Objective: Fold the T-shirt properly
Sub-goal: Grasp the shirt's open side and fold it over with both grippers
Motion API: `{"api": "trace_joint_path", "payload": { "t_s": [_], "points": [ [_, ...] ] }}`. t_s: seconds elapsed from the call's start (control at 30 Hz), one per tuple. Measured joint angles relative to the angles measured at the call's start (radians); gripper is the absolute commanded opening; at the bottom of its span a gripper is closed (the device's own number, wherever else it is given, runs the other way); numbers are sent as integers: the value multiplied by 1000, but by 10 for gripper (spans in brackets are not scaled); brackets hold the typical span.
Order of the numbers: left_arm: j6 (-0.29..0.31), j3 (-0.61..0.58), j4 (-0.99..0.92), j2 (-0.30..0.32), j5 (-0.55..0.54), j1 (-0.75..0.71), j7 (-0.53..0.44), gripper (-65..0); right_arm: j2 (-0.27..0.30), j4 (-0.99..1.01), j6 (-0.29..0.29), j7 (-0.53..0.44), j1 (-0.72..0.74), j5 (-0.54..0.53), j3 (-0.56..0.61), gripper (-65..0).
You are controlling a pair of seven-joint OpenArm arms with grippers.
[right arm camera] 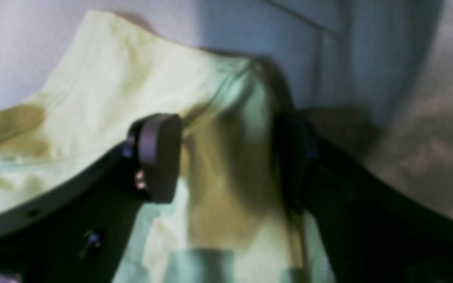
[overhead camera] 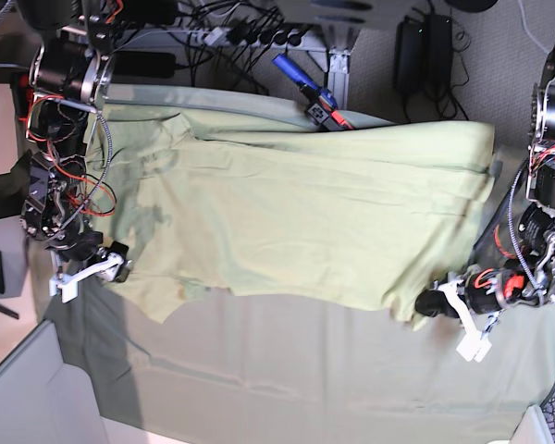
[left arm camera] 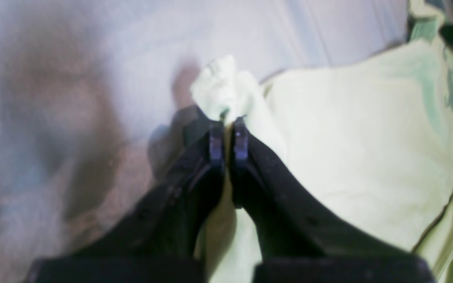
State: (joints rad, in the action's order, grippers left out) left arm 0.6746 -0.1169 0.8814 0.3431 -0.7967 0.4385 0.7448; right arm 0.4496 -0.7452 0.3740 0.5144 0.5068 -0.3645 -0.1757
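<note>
The pale yellow-green T-shirt (overhead camera: 296, 222) lies spread wide across the table. My left gripper (overhead camera: 433, 303) is at its lower right corner. In the left wrist view this gripper (left arm camera: 228, 135) is shut on a small bunch of the T-shirt (left arm camera: 368, 137), which sticks up past the fingertips. My right gripper (overhead camera: 118, 266) is at the shirt's lower left edge. In the right wrist view this gripper (right arm camera: 226, 157) is open, with a fold of the T-shirt (right arm camera: 104, 90) lying between the two wide-apart pads (right arm camera: 159, 157).
The duller grey-green table cloth (overhead camera: 287, 370) covers the table below and around the shirt. A blue-handled tool (overhead camera: 310, 92) lies at the far table edge, with cables and power bricks behind it. A grey panel (overhead camera: 37, 398) stands at the lower left.
</note>
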Motion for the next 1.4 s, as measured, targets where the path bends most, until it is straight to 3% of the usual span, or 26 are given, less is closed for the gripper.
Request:
{"api": "trace_joint_path", "payload": {
  "t_s": [0.07, 0.2, 0.23, 0.37, 0.63, 0.73, 0.9, 1.03, 1.13, 1.4],
  "points": [
    [0, 0, 0, 0, -1, 0, -18, -650, 5, -16, 0, 18, -3, 0, 2, -324],
    [0, 0, 0, 0, -2, 0, -21, -650, 14, -32, 0, 37, -10, 10, 2, -611],
    [0, 0, 0, 0, -1, 0, -26, -650, 16, -32, -1, 32, -11, 10, 2, -650],
    [0, 0, 0, 0, -5, 0, -103, -650, 16, -32, 0, 21, -11, 11, 2, -650],
    [0, 0, 0, 19, -6, 2, -87, -650, 37, -65, 0, 39, -14, 10, 3, -650],
    [0, 0, 0, 48, -64, 2, -19, -650, 48, -111, 0, 111, -16, 4, 3, -650],
    [0, 0, 0, 73, -227, -1, 188, -650, 81, -228, 0, 168, -58, -79, 6, -650],
    [3, -2, 0, 98, -275, -9, 201, -650, 114, -337, 2, 191, -135, -85, 6, -650],
    [4, -2, 38, 134, -332, -21, 280, -650, 132, -406, 2, 197, -211, -92, 2, -650],
    [11, -3, 341, 206, -371, -182, 330, -650, 141, -499, 2, 224, -332, -151, -107, -650]
  ]
}}
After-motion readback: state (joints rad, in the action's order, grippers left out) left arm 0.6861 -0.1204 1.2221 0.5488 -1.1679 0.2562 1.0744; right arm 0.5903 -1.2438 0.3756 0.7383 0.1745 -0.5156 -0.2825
